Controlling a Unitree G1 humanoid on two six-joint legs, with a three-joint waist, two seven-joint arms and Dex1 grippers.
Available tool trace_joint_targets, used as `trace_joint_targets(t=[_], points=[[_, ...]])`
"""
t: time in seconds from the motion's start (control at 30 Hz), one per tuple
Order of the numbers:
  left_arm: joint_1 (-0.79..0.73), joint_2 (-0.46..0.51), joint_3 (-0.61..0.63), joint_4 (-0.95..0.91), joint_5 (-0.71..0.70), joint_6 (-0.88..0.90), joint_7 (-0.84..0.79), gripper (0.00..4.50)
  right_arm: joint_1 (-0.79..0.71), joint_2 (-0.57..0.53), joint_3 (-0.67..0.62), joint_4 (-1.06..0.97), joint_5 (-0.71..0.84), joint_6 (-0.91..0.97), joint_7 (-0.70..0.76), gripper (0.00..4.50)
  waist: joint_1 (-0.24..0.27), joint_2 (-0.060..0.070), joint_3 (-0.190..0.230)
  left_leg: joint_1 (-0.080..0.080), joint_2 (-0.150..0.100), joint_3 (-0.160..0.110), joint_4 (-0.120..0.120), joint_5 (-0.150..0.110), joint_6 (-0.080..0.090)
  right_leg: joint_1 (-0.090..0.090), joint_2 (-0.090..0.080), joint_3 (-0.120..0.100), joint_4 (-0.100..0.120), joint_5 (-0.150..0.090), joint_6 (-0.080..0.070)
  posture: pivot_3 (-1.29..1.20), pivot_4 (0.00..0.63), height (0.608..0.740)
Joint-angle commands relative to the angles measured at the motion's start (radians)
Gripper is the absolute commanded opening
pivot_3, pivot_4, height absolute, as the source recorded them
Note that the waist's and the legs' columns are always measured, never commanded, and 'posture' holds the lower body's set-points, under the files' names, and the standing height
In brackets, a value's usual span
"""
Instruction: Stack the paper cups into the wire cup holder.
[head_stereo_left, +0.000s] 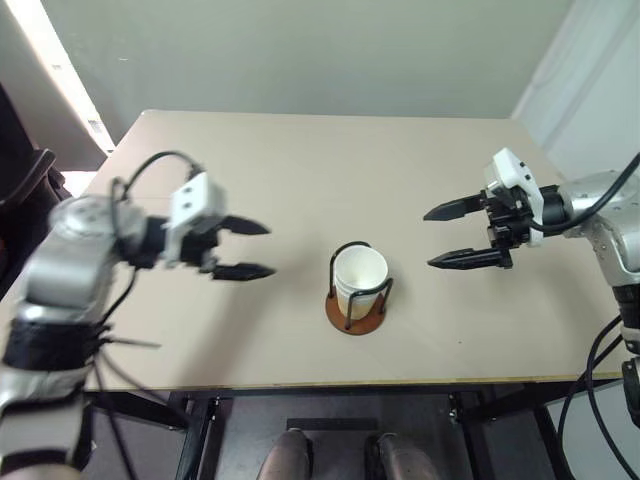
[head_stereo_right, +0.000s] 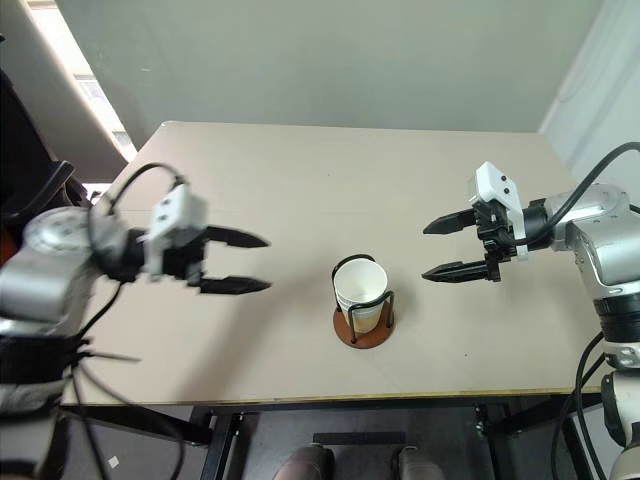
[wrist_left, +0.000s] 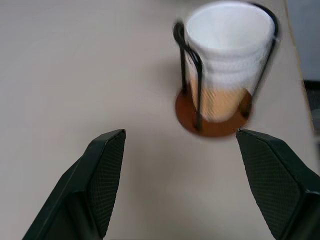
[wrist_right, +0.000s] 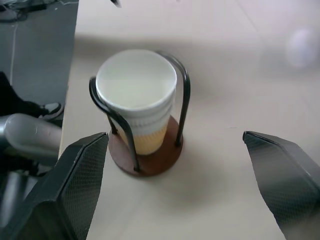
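- Wire cup holder (head_stereo_left: 358, 300), round reddish-brown disc base with thin black wire loops, stands upright on the beige table (head_stereo_left: 300, 180), near the front edge, about 6 o'clock from the table's middle.
- Paper cups (head_stereo_left: 359, 278), white-rimmed with a tan-yellow lower outside, sit nested inside the loops; the left wrist view shows stacked rims, about three, exact count hard to tell.
- No loose cup lies on the tabletop in the head views.
- Left gripper (head_stereo_left: 248, 249), two black fingers: jaws spread wide, holding nothing, hovering at 9 o'clock of the holder, apart from it.
- Right gripper (head_stereo_left: 462, 234): jaws spread wide, empty, at 3 o'clock of the holder, apart from it.
- Judgement: stacking looks complete, or nearly so. Nothing seems left but drawing both arms clear.
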Motion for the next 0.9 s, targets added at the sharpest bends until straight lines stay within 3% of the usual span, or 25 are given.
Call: trace_joint_targets(t=[0.03, 0.13, 0.3, 0.53, 0.9], points=[[0.196, 0.064, 0.245, -0.026, -0.031, 0.041, 0.01, 3.77, -0.044, -0.043, -0.045, 0.112, -0.045, -0.062, 0.029, 4.5, -0.001, 0.0, 0.0, 0.0, 0.0, 0.0, 0.0, -0.001, -0.001, 0.0, 0.0, 0.0, 0.001, -0.001, -0.002, 0.0, 0.15, 0.74], [0.284, 0.081, 0.332, 0.011, -0.038, 0.034, 0.036, 3.77, -0.046, -0.048, -0.054, 0.166, -0.065, -0.087, 0.029, 4.5, 0.006, 0.0, 0.0, 0.001, 0.001, -0.001, -0.002, -0.003, -0.001, -0.001, 0.0, -0.001, 0.004, -0.007, -0.014, 0.0, 0.15, 0.74], [0.281, 0.066, 0.307, 0.032, -0.045, 0.022, 0.093, 3.77, -0.022, -0.027, -0.075, 0.159, -0.054, -0.077, 0.007, 4.5, 0.008, 0.0, 0.0, 0.006, 0.0, -0.001, -0.003, -0.001, -0.004, 0.001, -0.001, -0.001, 0.006, -0.004, -0.021, 0.0, 0.15, 0.74], [0.289, 0.02, 0.301, -0.027, -0.109, 0.046, 0.153, 3.77, 0.015, 0.022, -0.104, 0.127, -0.046, -0.036, -0.056, 4.5, -0.005, 0.0, 0.0, 0.013, 0.0, -0.001, -0.006, 0.0, -0.004, 0.006, 0.0, 0.0, 0.006, -0.004, -0.022, 0.0, 0.15, 0.74], [0.336, 0.038, 0.307, -0.03, -0.119, 0.026, 0.201, 3.77, -0.002, 0.058, -0.103, 0.135, -0.061, -0.044, -0.078, 4.5, -0.007, 0.0, 0.0, 0.014, 0.001, -0.001, -0.018, -0.002, -0.01, 0.001, 0.001, 0.0, 0.006, -0.005, -0.022, 0.0, 0.15, 0.74]])
